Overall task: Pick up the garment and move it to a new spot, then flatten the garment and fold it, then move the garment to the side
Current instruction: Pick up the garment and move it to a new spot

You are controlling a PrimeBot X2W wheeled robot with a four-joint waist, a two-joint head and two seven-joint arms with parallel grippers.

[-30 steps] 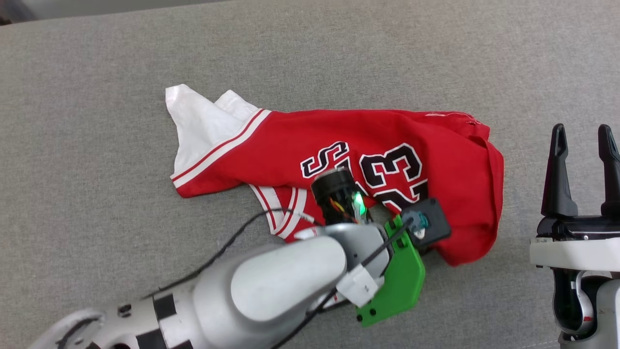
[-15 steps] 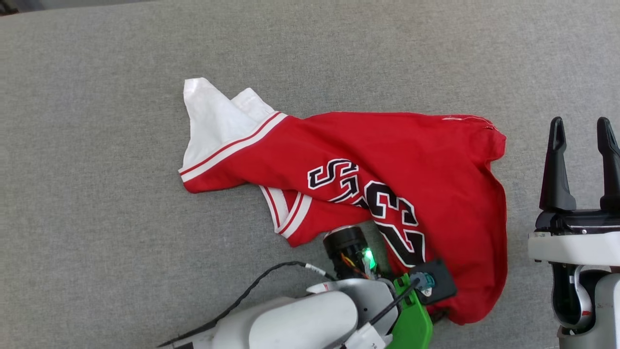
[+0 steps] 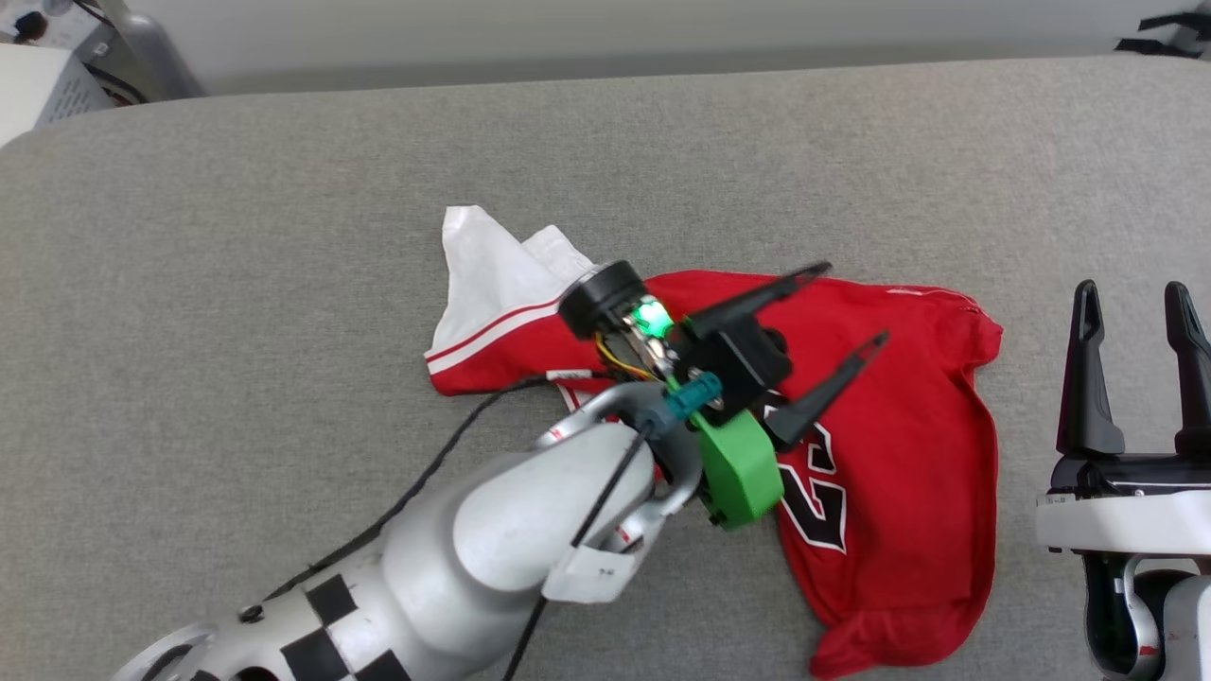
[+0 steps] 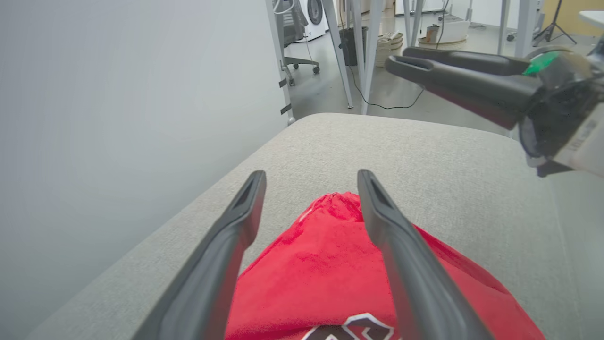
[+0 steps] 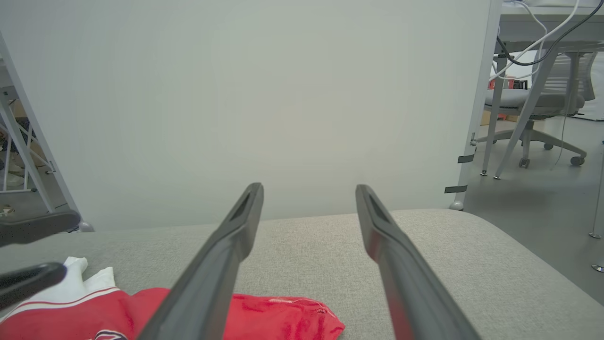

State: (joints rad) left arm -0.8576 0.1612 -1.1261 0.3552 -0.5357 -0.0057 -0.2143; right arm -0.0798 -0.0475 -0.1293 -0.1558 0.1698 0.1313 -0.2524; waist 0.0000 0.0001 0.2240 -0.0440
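Note:
The garment [image 3: 908,416], a red jersey with a white sleeve [image 3: 482,274] and black number, lies crumpled on the grey padded surface [image 3: 236,284]. My left gripper [image 3: 853,303] hovers just above its middle, open and empty, fingers pointing right. In the left wrist view that gripper [image 4: 309,177] frames a red corner of the garment [image 4: 330,264], with my right gripper [image 4: 424,71] at the top right. My right gripper [image 3: 1131,293] stands open and empty just right of the garment. In the right wrist view, the right gripper [image 5: 307,189] has the garment [image 5: 283,316] at its lower left.
The grey surface ends at a pale wall behind. Equipment [image 3: 47,76] sits past the far left corner. Table legs [image 4: 358,52] and an office chair [image 5: 533,104] stand on the floor beyond the surface's right end.
My left gripper has opened and let go of the garment, then lifted and turned to point right above it. The head camera has tilted up. The right gripper stayed open.

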